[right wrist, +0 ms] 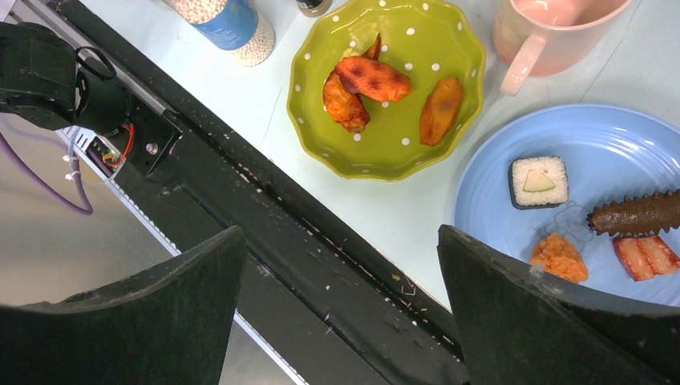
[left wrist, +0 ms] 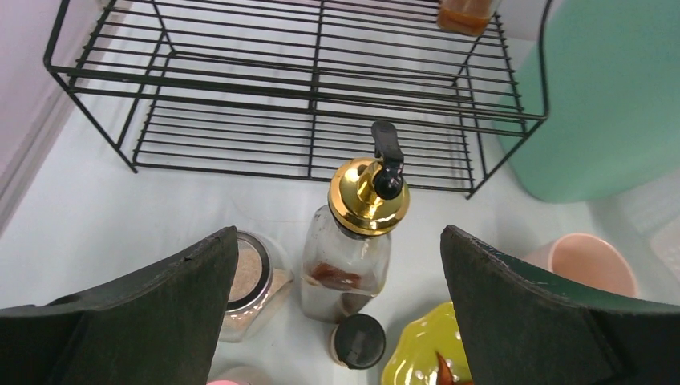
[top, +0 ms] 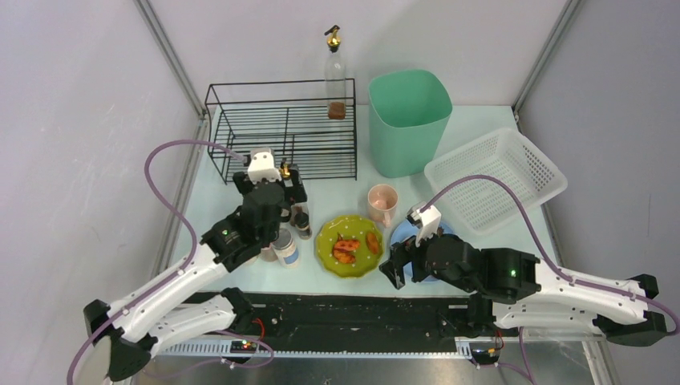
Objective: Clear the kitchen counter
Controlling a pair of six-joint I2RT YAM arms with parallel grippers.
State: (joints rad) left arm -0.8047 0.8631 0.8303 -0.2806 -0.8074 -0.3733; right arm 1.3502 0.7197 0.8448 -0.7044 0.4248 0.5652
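The left gripper is held wide open with nothing gripped. A gold-capped pump bottle stands upright between its fingers. The right gripper is likewise spread wide and empty, with a blue plate at its 3 o'clock. The bench lies beneath both and is crowded across its near half. The bottle is judged to be stiff, smooth glass, slippery, breakable and top-heavy under its pump. Its squared body below the gold collar is judged the safest hold. A black wire rack stands at the bottle's 12 o'clock.
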